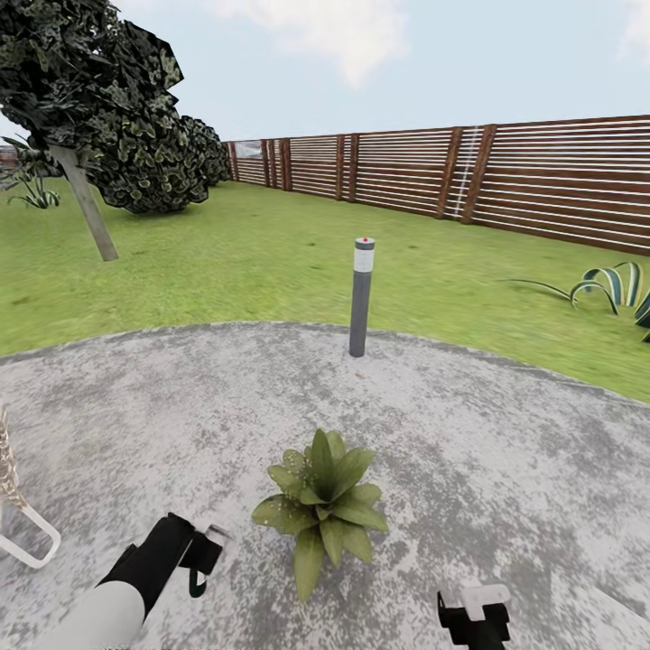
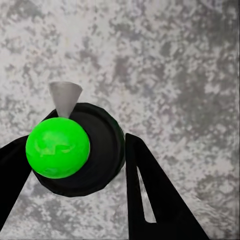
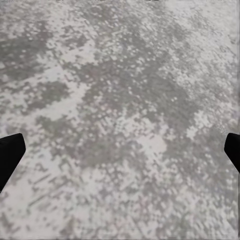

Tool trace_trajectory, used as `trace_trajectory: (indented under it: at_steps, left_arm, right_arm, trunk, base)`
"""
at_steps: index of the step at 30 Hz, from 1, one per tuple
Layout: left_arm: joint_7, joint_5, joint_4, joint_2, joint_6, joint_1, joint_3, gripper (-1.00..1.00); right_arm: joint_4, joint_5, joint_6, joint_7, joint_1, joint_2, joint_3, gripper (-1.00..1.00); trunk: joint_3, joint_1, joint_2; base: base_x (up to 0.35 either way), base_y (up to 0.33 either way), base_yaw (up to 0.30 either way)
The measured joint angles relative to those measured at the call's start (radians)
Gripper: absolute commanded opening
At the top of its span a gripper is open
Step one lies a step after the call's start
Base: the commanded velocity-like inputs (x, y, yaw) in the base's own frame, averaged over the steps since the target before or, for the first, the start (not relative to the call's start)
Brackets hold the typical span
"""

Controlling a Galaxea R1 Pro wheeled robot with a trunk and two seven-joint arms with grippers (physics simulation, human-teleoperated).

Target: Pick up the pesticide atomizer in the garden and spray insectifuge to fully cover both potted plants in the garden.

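**Sprayer held by the left pincer, close to a small plant**

A round grey patio [image 1: 506, 469] is seen from the head view, with green grass [image 1: 253, 262] all around it. A brown wooden fence [image 1: 542, 181] is set at the far side of the grass, and a dark tree [image 1: 99, 99] is seen at the far left. A grey post [image 1: 360, 298] with a red dot on top is stood at the far edge of the patio. A spiky striped plant [image 1: 618, 287] is seen on the grass at the right.

One potted plant [image 1: 323, 507] is placed on the patio, near the middle. Its broad green leaves are spread out low, and the pot cannot be made out under them.

The left pincer [image 1: 204, 560] is held low over the patio, just beside the plant, on its left side. In the left wrist view the pesticide atomizer [image 2: 82, 150] is seen gripped between the two black fingers [image 2: 155, 195]. A dark round body is shown there, with a bright green ball in front of it and a small grey cone poking out past it. The left pincer is clenched around the atomizer. In the head view the atomizer is too small and too hidden to be made out well.

The right pincer [image 1: 474, 612] is held low at the right of the plant, a little apart from it. In the right wrist view its black fingertips [image 3: 11, 152] are kept wide apart, so it is released, and bare grey patio is seen between them.

A white chair frame [image 1: 27, 533] is seen at the left edge of the patio.
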Motion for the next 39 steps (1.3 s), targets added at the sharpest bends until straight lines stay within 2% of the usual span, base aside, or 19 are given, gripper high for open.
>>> trace_trajectory:
  at_steps: [2, 5, 12, 16, 23, 30, 39]
  left_arm:
    - [0.000, 0.009, 0.000, 0.001, -0.003, 0.000, 0.020, -1.00]
    - [0.000, 0.009, 0.000, 0.004, -0.005, 0.000, 0.028, -1.00]
    - [0.013, 0.009, 0.000, 0.004, -0.007, 0.000, 0.028, -1.00]
    - [0.044, 0.011, 0.000, -0.003, -0.007, 0.000, 0.026, -1.00]
    - [0.049, 0.011, 0.000, -0.006, -0.008, 0.000, 0.028, -1.00]
    - [0.049, 0.011, 0.000, -0.005, -0.007, 0.000, 0.032, -1.00]
    - [0.049, 0.013, 0.000, -0.005, -0.006, 0.000, 0.036, -1.00]
  right_arm:
    - [-0.001, -0.002, 0.000, -0.001, 0.000, -0.005, -0.001, 1.00]
    - [0.000, -0.002, 0.000, -0.001, 0.000, -0.011, 0.000, 1.00]
    - [0.002, -0.002, 0.000, -0.001, 0.000, -0.011, 0.002, 1.00]
    - [0.002, -0.002, 0.000, -0.001, 0.000, -0.011, 0.002, 1.00]
    - [0.002, -0.002, 0.000, -0.001, 0.000, -0.011, 0.002, 1.00]
    - [0.004, -0.002, 0.000, -0.001, 0.000, -0.011, 0.002, 1.00]
    - [0.004, -0.002, 0.000, -0.001, 0.000, -0.011, 0.002, 1.00]
  trunk:
    - [0.000, 0.000, 0.000]
    - [0.000, 0.000, 0.000]
    - [0.000, 0.000, 0.000]
    - [0.000, 0.000, 0.000]
    - [0.000, 0.000, 0.000]
    - [0.000, 0.000, 0.000]
    - [0.000, 0.000, 0.000]
  base:
    - [0.000, 0.000, 0.223]
    - [0.000, -0.020, 0.267]
    - [0.000, -0.214, 0.252]
    - [0.000, -0.271, 0.045]
    - [0.000, -0.274, 0.053]
    - [-0.058, -0.259, 0.263]
    - [-0.005, -0.064, 0.277]
